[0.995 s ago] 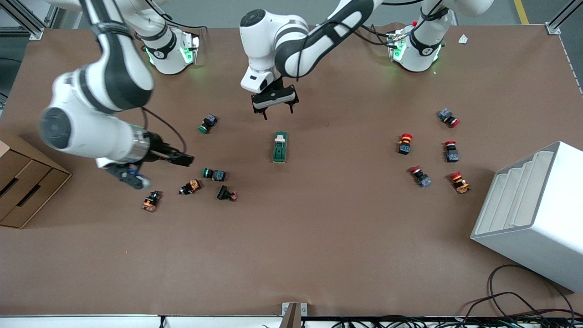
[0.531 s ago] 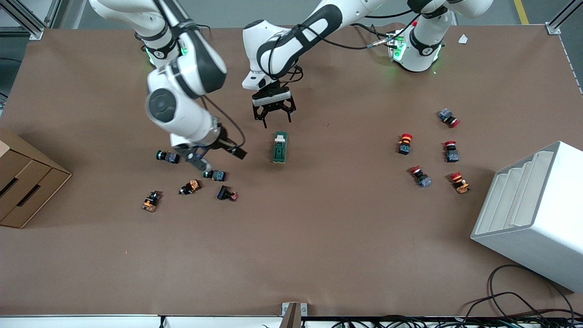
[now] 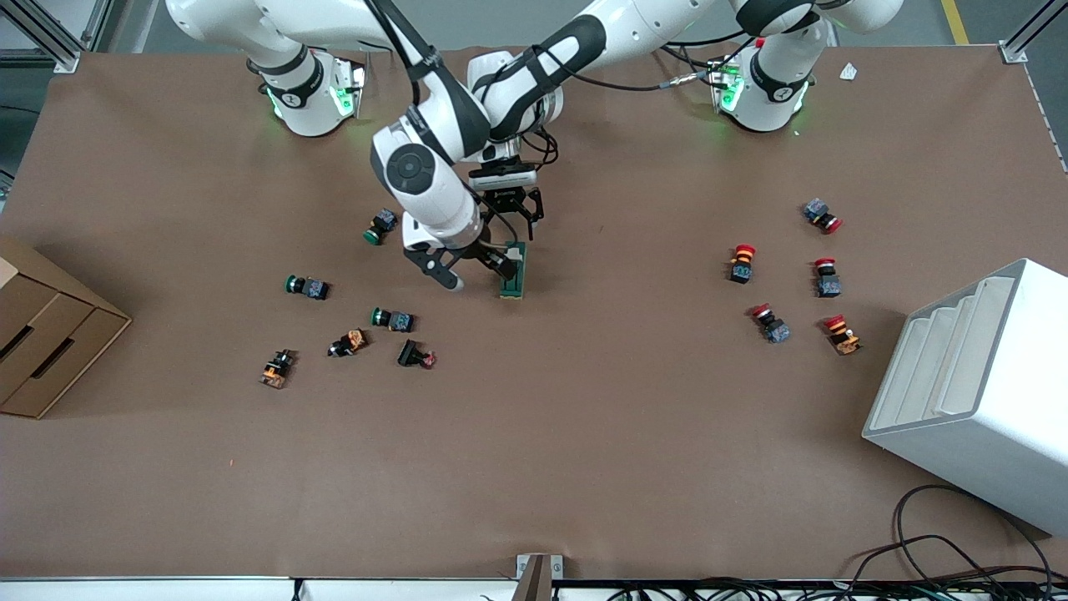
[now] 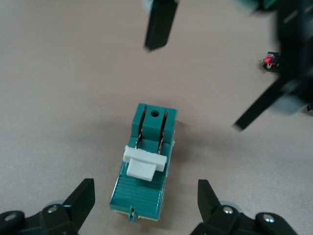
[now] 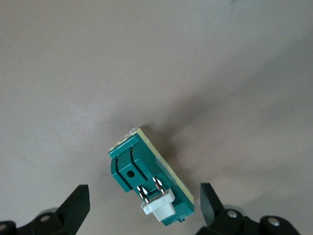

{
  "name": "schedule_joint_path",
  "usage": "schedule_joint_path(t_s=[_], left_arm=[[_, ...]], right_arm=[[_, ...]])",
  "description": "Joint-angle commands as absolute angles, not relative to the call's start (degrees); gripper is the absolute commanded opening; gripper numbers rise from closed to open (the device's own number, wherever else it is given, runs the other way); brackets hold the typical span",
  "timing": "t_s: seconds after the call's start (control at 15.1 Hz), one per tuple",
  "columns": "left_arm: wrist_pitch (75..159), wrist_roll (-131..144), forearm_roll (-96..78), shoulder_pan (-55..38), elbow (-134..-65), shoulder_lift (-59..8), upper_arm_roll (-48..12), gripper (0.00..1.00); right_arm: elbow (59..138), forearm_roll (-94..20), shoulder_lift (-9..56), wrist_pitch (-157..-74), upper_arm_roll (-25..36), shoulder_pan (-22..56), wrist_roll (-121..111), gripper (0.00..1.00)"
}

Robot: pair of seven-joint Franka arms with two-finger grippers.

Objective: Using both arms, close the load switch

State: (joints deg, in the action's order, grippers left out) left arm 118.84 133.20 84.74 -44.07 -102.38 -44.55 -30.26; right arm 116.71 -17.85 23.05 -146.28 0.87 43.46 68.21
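The load switch (image 3: 516,275) is a dark-green block with a white sliding piece, lying flat at mid-table. My left gripper (image 3: 511,227) is open over the switch's end that lies farther from the front camera. In the left wrist view the switch (image 4: 146,147) lies between its spread fingers (image 4: 80,198). My right gripper (image 3: 473,271) is open, low beside the switch on the side toward the right arm's end, and hides part of it. In the right wrist view the switch (image 5: 142,171) lies between its spread fingers (image 5: 208,196). Neither gripper holds anything.
Green, orange and black push buttons (image 3: 392,319) are scattered toward the right arm's end. Several red-capped buttons (image 3: 741,263) lie toward the left arm's end. A cardboard box (image 3: 46,334) stands at the right arm's end and a white rack (image 3: 976,392) at the left arm's end.
My right arm has swung from the right arm's end of the table in to the load switch. My left gripper has come closer to the switch. The switch has not moved.
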Motion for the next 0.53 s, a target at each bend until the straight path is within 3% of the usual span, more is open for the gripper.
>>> schedule_joint_path(t_s=[0.0, 0.46], left_arm=[[118.5, 135.3, 89.5, -44.2, -102.0, -45.8, -30.0, 0.93], [115.7, 141.3, 97.7, -45.1, -102.0, -49.3, -29.6, 0.93]], right_arm=[[116.7, -18.8, 25.0, -149.9, 1.4, 45.5, 69.3, 1.00], [114.9, -22.9, 27.9, -150.7, 1.4, 46.5, 70.0, 1.00]])
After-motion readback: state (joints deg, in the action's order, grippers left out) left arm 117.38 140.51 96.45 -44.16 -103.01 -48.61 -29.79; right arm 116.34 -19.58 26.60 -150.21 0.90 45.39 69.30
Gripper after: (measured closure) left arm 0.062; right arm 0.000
